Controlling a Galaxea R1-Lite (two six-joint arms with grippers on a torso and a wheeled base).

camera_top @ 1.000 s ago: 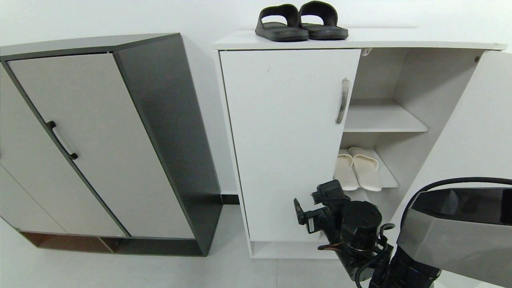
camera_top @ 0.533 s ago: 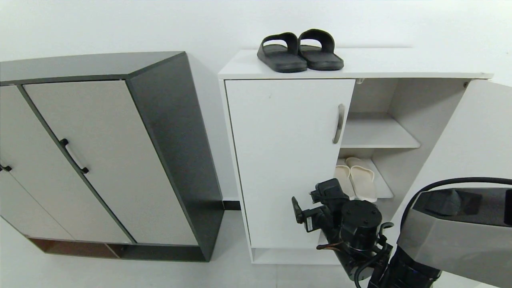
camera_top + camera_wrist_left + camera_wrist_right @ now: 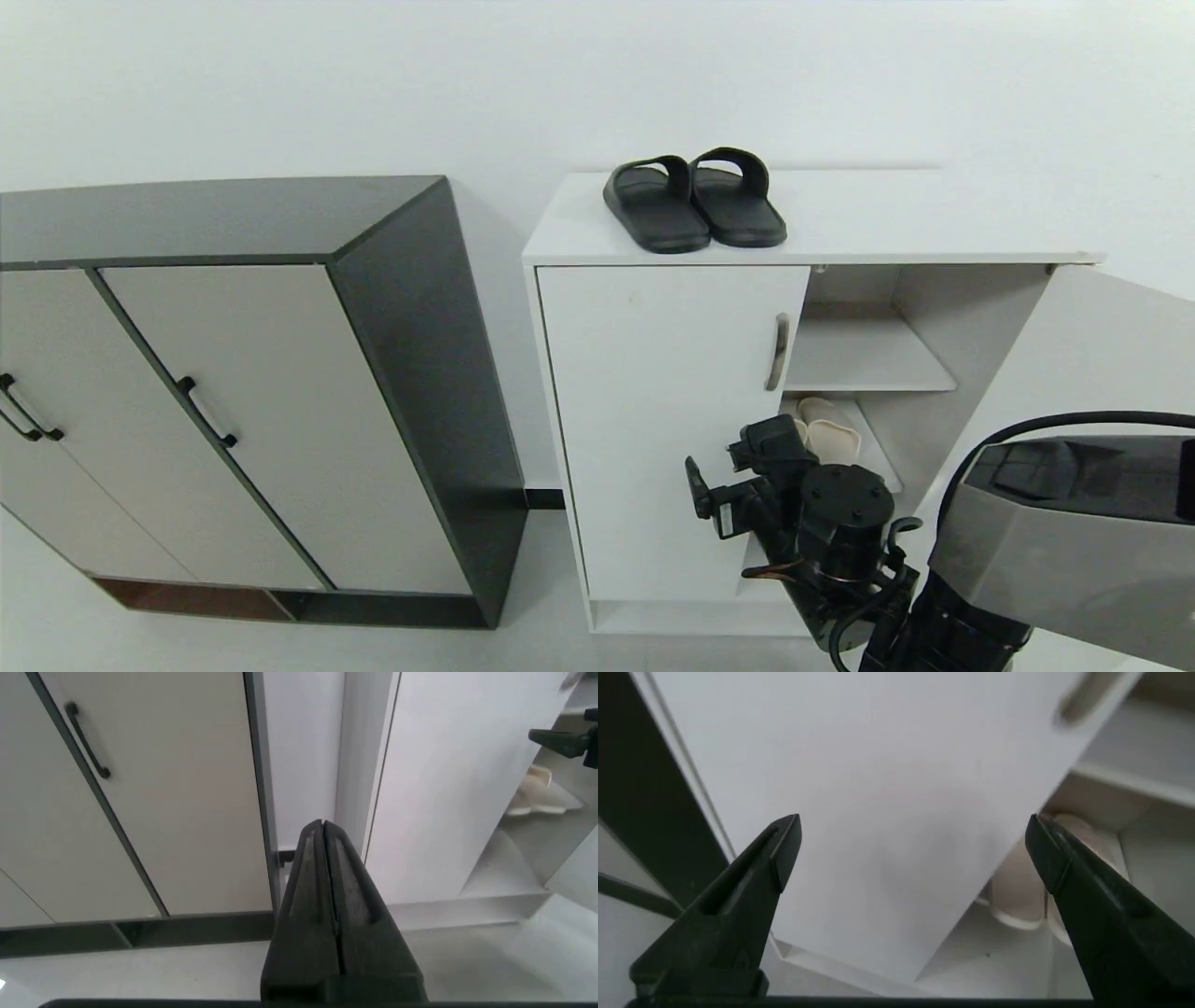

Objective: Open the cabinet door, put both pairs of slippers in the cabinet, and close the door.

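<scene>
White cabinet [image 3: 887, 219]: right door [image 3: 1102, 355] swung wide open, left door [image 3: 672, 420] shut, metal handle [image 3: 777, 352] at its inner edge. Two shelves show inside the open half. The upper shelf [image 3: 864, 355] is bare. On the lower shelf sits a pair of cream slippers [image 3: 826, 434], side by side, toes pointing outward, partly hidden behind the right arm.

Black slippers [image 3: 695, 201]: on the cabinet top, toward its left end and near the front edge, side by side and touching each other, above the closed door.

Dark cabinet [image 3: 401, 373]: stands to the left of the white one, all visible doors shut, with a narrow gap between the two.

Right claw [image 3: 912, 831]: fingers spread wide, nothing held. It faces the lower part of the closed left door, with the cream slippers just past the door edge.

Left claw [image 3: 323, 831]: fingers pressed together, nothing between them. It hangs low over the floor, aimed at the gap between the two cabinets.
</scene>
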